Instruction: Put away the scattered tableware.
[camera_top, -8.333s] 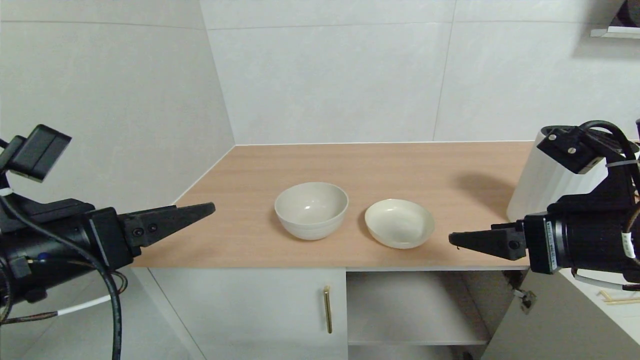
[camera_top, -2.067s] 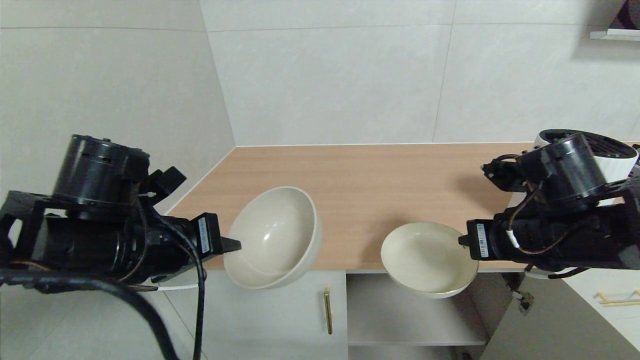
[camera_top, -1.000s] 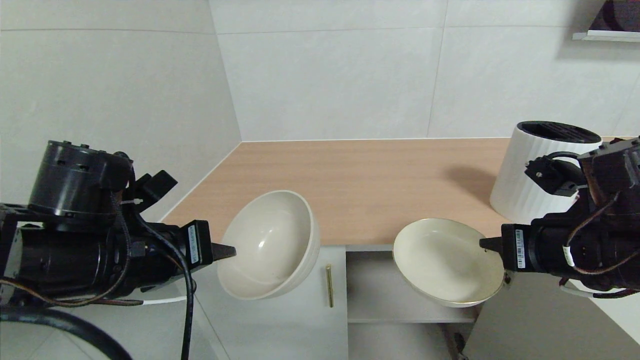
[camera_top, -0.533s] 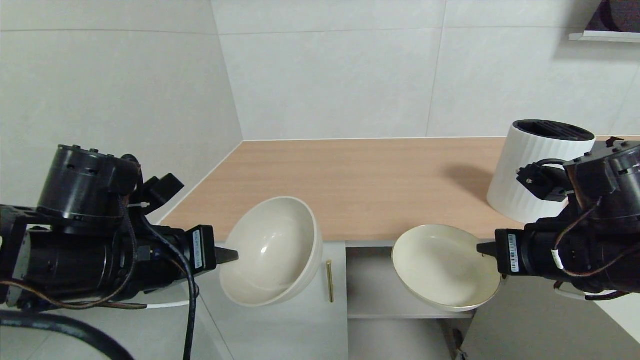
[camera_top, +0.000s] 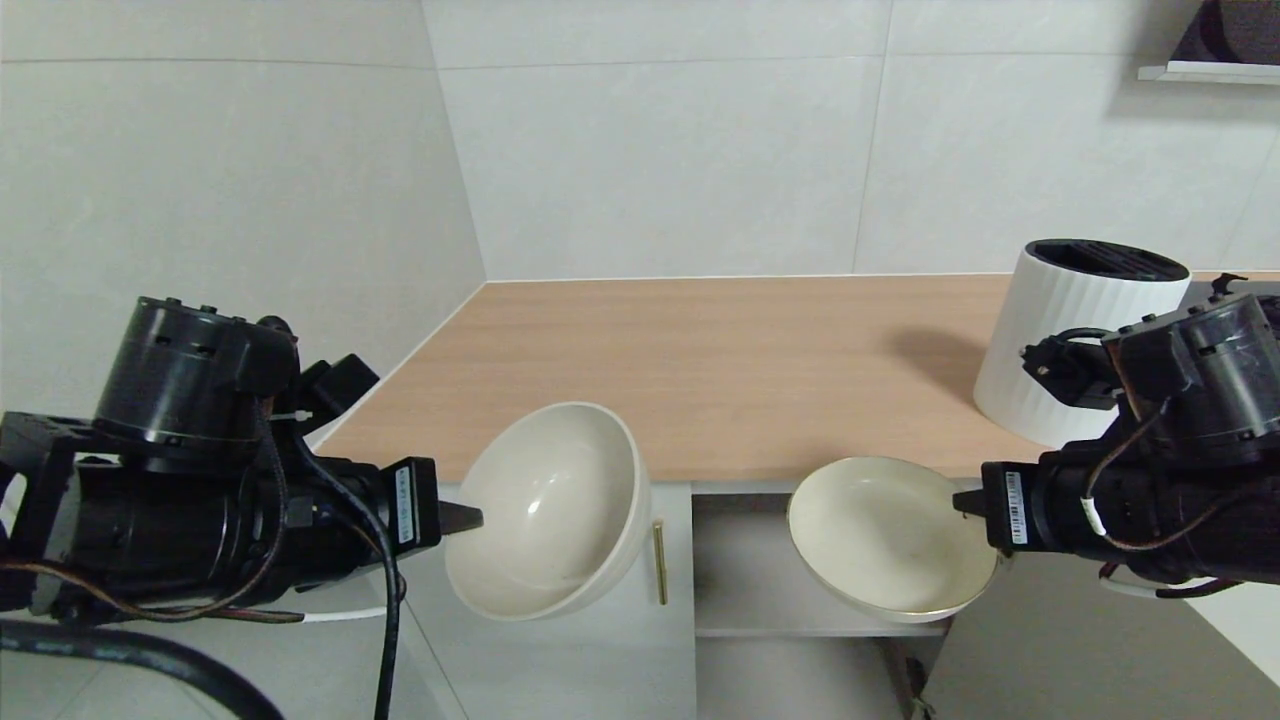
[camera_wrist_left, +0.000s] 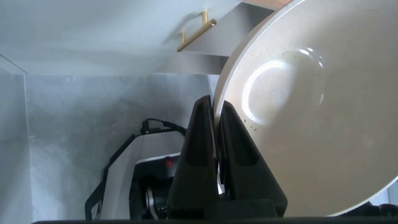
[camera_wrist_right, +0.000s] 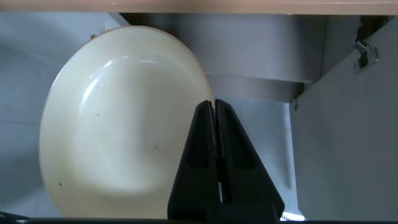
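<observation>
My left gripper is shut on the rim of a deep cream bowl, held tilted in the air in front of the closed cabinet door, below the counter edge. In the left wrist view the fingers pinch the bowl at its rim. My right gripper is shut on the rim of a shallow cream bowl, held before the open cabinet compartment. The right wrist view shows that bowl clamped between the fingers.
A wooden countertop runs along the tiled wall. A white ribbed cylinder stands at its right end. Below, a closed door with a brass handle sits left of the open shelf; the open door's hinge is to the right.
Both bowls, once standing on the counter, were lifted off and now hang below its front edge. Over the last second both arms sank slightly; the head view shifted earlier.
</observation>
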